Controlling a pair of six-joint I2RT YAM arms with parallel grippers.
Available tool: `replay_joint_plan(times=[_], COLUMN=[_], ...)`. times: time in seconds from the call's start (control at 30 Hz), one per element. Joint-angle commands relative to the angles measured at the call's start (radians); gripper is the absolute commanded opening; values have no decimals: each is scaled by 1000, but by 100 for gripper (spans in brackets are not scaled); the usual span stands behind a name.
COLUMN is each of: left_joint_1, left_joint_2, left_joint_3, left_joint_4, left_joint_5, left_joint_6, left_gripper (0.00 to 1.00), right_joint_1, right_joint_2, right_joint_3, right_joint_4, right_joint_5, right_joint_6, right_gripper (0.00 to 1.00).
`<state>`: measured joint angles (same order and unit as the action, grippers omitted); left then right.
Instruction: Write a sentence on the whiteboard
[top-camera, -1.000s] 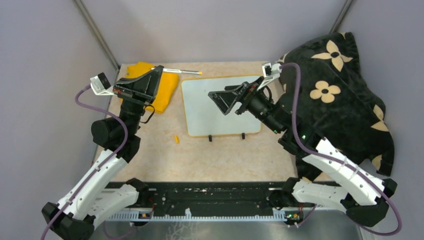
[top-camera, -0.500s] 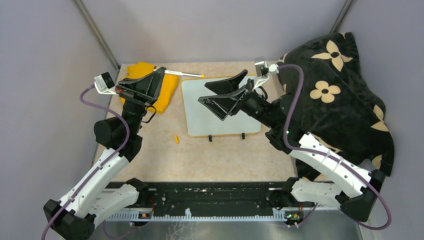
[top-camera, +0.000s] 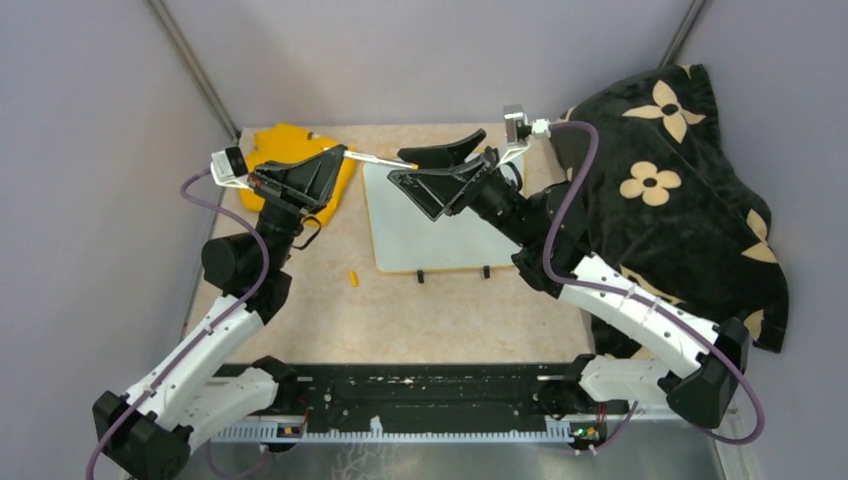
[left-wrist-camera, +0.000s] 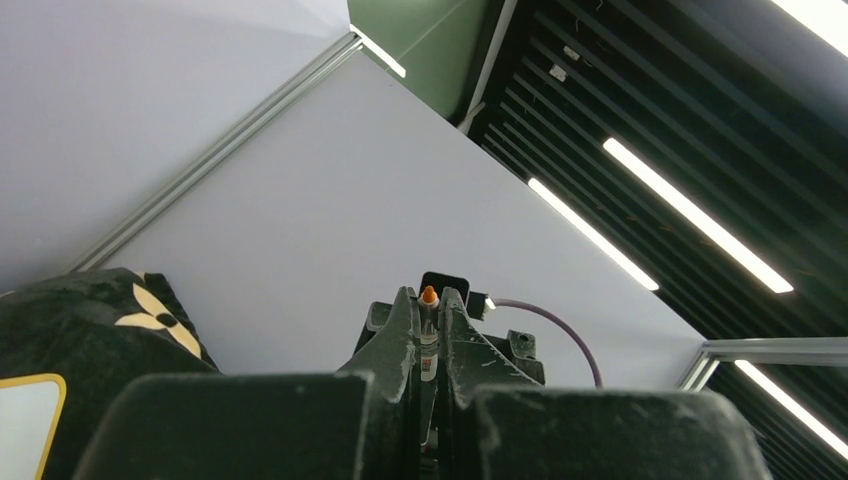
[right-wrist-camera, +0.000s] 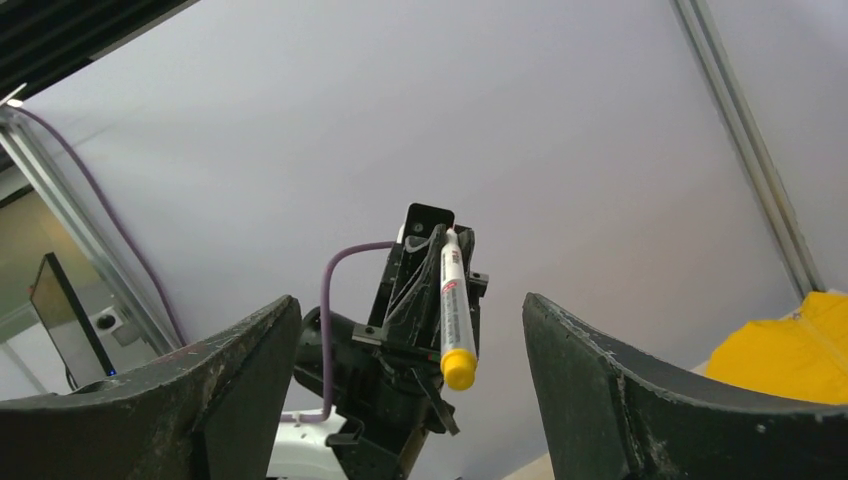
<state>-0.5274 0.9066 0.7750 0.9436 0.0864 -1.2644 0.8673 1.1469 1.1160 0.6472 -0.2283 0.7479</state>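
Two black, wedge-shaped plastic fingers of the left end effector (top-camera: 340, 152) are pressed together on a marker (top-camera: 380, 159). It is a slim white cylinder with a yellow-orange end, held level above the desk (top-camera: 450, 310). The right end effector (top-camera: 397, 166) stands spread, one matte, scuffed finger on each side of the marker's free end without touching it. The whiteboard (top-camera: 440, 245) lies flat on the desk under the right arm. It is a smooth white rectangle with rounded corners, a thin orange rim and two small black feet on its near edge. The desk is mottled beige, like stone. A rumpled yellow cloth (top-camera: 285, 140) lies at the far left, a small orange cap (top-camera: 352, 279) near the board's left corner, and a plush black blanket (top-camera: 680, 200) with cream flowers at the right. Plain grey walls meet at metal struts. Red print on the marker's barrel is too small to read.
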Motion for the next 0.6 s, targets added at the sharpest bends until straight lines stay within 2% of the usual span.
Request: replay_joint_plan(times=[0.0,0.13,0.37,0.57], left_joint_1=[3,3,3,4], left_joint_2=[2,5,27,37], left_joint_3=[-4,1,4,4], left_joint_4=[43,31,30,32], left_joint_5=[37,40,59,59], left_joint_6=[-15,-4,-13,-16], left_gripper=[0,0,0,0], right_joint_1=[-8,-8,-8,-8], right_joint_2=[24,37,49,63], right_joint_3=[60,82,96,108], right_joint_4=[53,5,-28,-54], right_joint_5=[14,7,0,-11], right_joint_6=[18,20,27,30], right_gripper=[78,74,59,54])
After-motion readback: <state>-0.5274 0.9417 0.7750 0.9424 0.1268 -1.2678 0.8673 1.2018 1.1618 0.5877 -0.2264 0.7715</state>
